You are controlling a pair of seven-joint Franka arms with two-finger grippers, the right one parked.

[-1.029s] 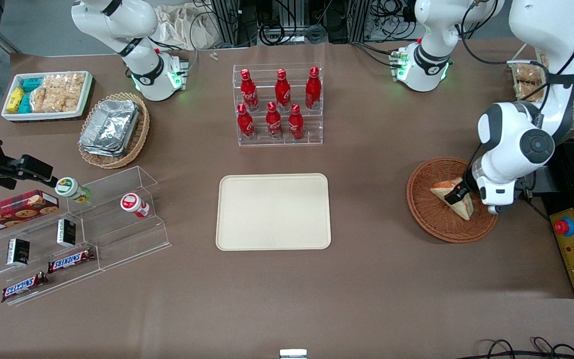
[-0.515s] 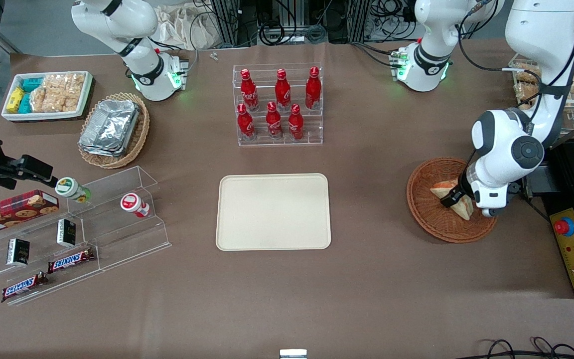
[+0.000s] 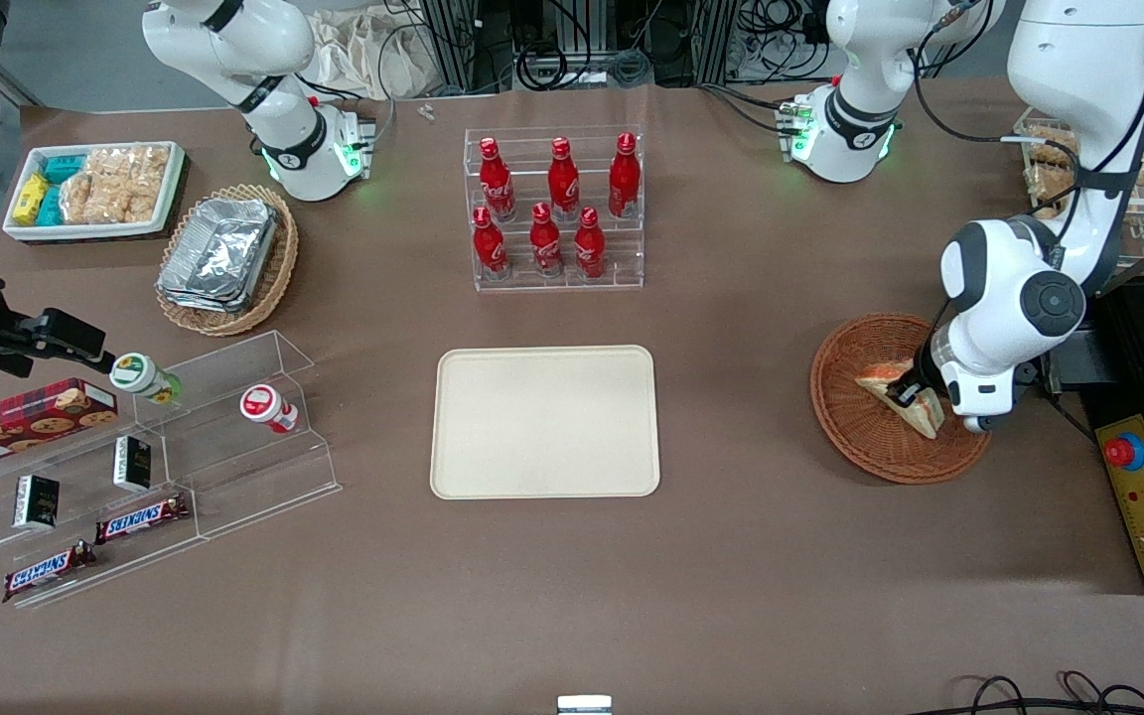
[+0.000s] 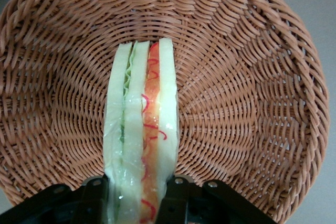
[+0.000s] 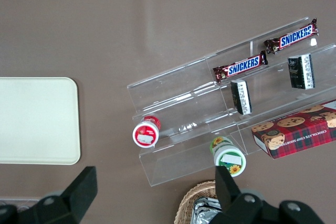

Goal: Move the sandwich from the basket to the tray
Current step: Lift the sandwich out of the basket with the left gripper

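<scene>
The sandwich (image 3: 878,381), a pale wedge with red and green filling, lies in the round reddish-brown wicker basket (image 3: 865,447) toward the working arm's end of the table. My gripper (image 3: 905,399) is down in the basket, shut on the sandwich. In the left wrist view the two black fingers (image 4: 177,195) press on both bread faces of the sandwich (image 4: 142,114), with the basket's weave (image 4: 236,77) all around it and my gripper (image 4: 135,196) at the wedge's wide end. The cream tray (image 3: 544,421) lies flat at the table's middle, with nothing on it, and its corner shows as the tray (image 5: 37,119).
A clear rack of red bottles (image 3: 557,209) stands farther from the camera than the tray. A control box with a red button (image 3: 1126,453) sits beside the basket. A clear snack shelf (image 3: 135,467), a tan basket of foil trays (image 3: 224,258) and a white snack tray (image 3: 95,189) lie toward the parked arm's end.
The working arm's wrist moved slightly down into the basket. The fingers closed in on the sandwich, which now looks pinched and a little turned.
</scene>
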